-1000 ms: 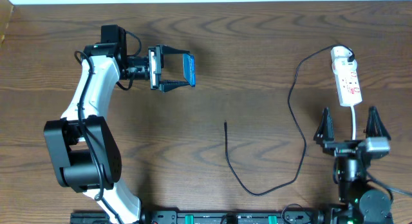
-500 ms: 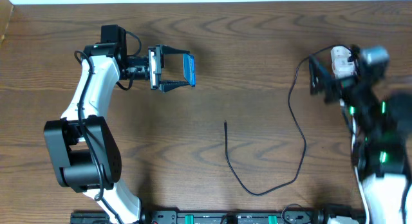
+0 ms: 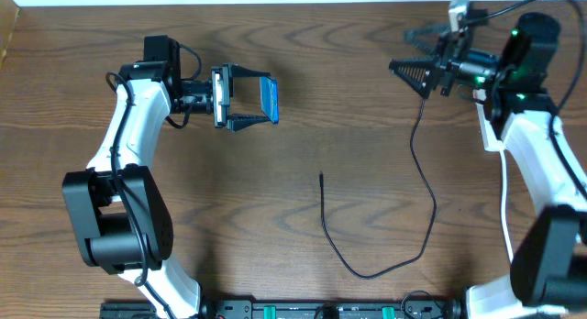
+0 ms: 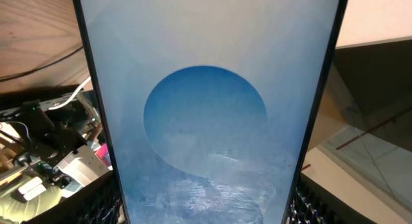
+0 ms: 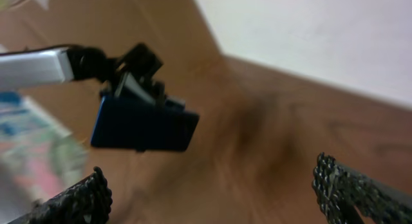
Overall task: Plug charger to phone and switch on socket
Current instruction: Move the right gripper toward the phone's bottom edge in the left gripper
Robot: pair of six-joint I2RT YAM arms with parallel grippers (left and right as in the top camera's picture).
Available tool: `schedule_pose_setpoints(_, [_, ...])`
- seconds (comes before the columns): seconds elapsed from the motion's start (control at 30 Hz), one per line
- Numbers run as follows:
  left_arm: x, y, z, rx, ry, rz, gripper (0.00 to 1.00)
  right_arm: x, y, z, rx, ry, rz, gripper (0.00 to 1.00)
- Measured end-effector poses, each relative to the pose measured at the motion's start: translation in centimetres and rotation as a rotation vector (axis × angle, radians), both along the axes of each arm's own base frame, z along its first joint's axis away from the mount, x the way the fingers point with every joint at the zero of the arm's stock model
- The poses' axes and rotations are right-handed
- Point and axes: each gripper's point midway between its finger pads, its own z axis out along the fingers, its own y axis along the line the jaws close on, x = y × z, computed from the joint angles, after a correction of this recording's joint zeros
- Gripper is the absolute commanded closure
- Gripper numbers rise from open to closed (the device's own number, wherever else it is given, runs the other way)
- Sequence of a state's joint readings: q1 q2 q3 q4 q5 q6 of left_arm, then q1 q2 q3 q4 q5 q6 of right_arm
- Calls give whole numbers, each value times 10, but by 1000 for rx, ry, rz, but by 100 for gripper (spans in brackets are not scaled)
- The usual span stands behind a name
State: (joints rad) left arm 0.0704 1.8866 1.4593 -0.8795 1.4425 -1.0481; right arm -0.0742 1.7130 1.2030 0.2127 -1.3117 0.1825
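Observation:
The phone [image 3: 269, 98] is held on edge above the table's far left, blue screen toward the wrist, with my left gripper [image 3: 267, 100] shut on its sides. In the left wrist view the phone [image 4: 206, 114] fills the frame between the fingers [image 4: 103, 208]. The charger [image 3: 424, 186], a thin black cable, loops over the middle of the table, its tip [image 3: 321, 176] lying free. My right gripper [image 3: 410, 53] hovers open at the far right, pointing left toward the phone [image 5: 143, 130]; nothing is between its fingers [image 5: 82, 199]. The socket is mostly hidden under my right arm.
A white cord [image 3: 505, 202] runs down the right side toward the front edge. The right arm's white link [image 3: 541, 154] stretches over the middle of the right side. A black rail [image 3: 321, 310] lies along the front edge. A pale wall borders the table's far edge.
My right arm has swung up from the front right to the far right, its gripper turning to point left and staying open. The left arm and the phone have not moved.

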Motion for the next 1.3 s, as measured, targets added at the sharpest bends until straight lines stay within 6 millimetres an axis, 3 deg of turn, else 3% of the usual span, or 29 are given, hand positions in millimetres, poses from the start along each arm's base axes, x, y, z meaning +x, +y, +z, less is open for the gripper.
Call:
schedule_pose_setpoints(0.13, [0, 0, -2, 9, 1, 2, 92, 5, 4, -22, 28, 56, 49, 1])
schedule_pose_setpoints(0.23, [0, 1, -3, 18, 2, 3, 93, 5, 14, -26, 49, 120, 71, 1])
schedule_pose_setpoints(0.53, [3, 5, -20, 115, 31, 27, 93, -1, 73, -33, 59, 304, 80, 5])
schedule_pose_setpoints(0.83, [8, 20, -52, 309, 115, 91, 92, -11, 117, -39, 55, 416, 73, 24])
schedule_pose_setpoints(1.0, [10, 30, -67, 404, 180, 140, 92, -18, 132, -44, 48, 479, 76, 25])
schedule_pose_setpoints(1.3, [13, 30, -84, 519, 252, 197, 92, -22, 142, -80, -28, 674, -36, 17])
